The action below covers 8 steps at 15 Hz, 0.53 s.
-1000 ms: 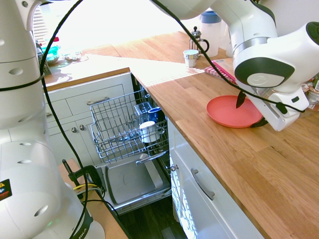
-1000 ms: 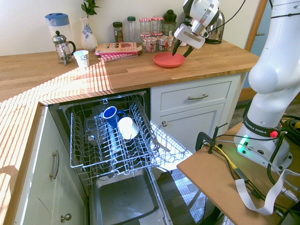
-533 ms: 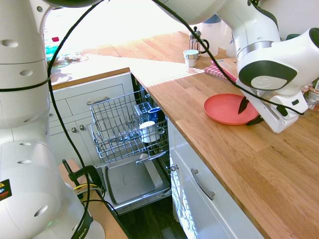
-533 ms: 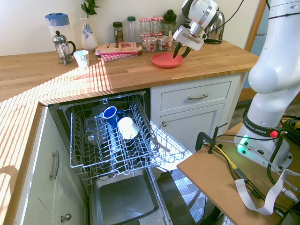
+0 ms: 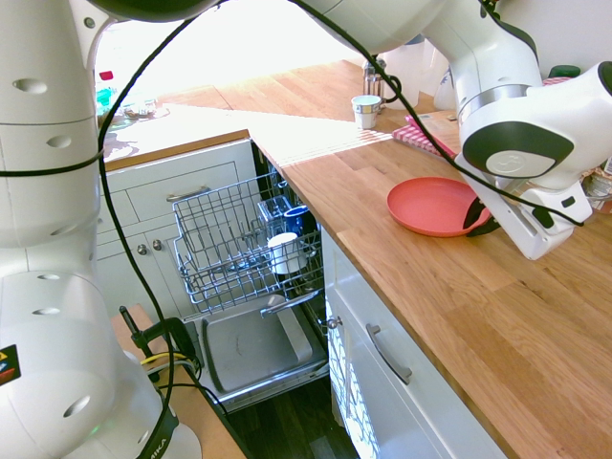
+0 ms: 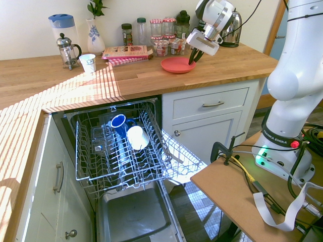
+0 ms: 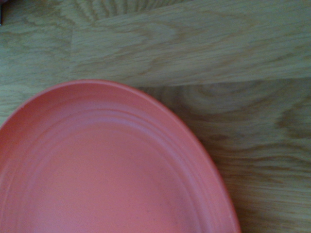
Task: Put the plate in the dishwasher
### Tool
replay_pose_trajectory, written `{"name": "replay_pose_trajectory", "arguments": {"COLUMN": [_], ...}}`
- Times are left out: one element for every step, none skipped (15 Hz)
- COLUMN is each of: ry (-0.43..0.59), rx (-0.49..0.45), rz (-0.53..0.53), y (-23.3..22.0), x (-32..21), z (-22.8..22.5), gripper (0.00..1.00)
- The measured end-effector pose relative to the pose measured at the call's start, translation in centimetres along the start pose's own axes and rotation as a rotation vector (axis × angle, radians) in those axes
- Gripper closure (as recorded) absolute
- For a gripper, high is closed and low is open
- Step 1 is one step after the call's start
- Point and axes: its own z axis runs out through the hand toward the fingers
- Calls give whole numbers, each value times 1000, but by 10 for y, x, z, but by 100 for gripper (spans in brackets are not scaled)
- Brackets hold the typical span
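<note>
The coral-red plate (image 5: 428, 205) (image 6: 175, 64) lies on the wooden counter near its front edge, and it fills the lower left of the wrist view (image 7: 107, 170). My gripper (image 5: 481, 221) (image 6: 193, 56) reaches down at the plate's right rim. Its dark fingers stand close together astride that rim, one above the plate and one at its outer side. The dishwasher (image 5: 229, 239) (image 6: 116, 146) is open below the counter to the left. Its grey wire rack is pulled out over the lowered door (image 5: 253, 349).
A blue mug (image 6: 118, 121) and a white cup (image 6: 136, 137) sit in the rack. On the counter are a white cup (image 6: 87, 62), a French press (image 6: 66, 50), jars (image 6: 161, 43), a kettle (image 6: 232, 22) and a red-checked cloth (image 5: 421, 136). White cabinets flank the dishwasher.
The fingers have closed in from wide open onto the plate's rim. Plate and gripper have slid a little to the left along the counter.
</note>
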Motion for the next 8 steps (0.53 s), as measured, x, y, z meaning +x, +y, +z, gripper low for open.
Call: {"name": "replay_pose_trajectory", "arguments": {"ry": [-2, -2, 4, 19, 47, 82, 119, 158], "rx": [1, 2, -6, -24, -53, -83, -117, -153], "rz": [-2, -9, -28, -57, -97, -142, -195, -248], "y": [-2, -5, -10, -21, -36, -60, -86, -116], "x": [-1, -2, -6, -15, -30, -54, -87, -131], "z": [0, -2, -6, -15, -28, -45, -60, -73], "gripper": [100, 100, 100, 100, 100, 100, 100, 100]}}
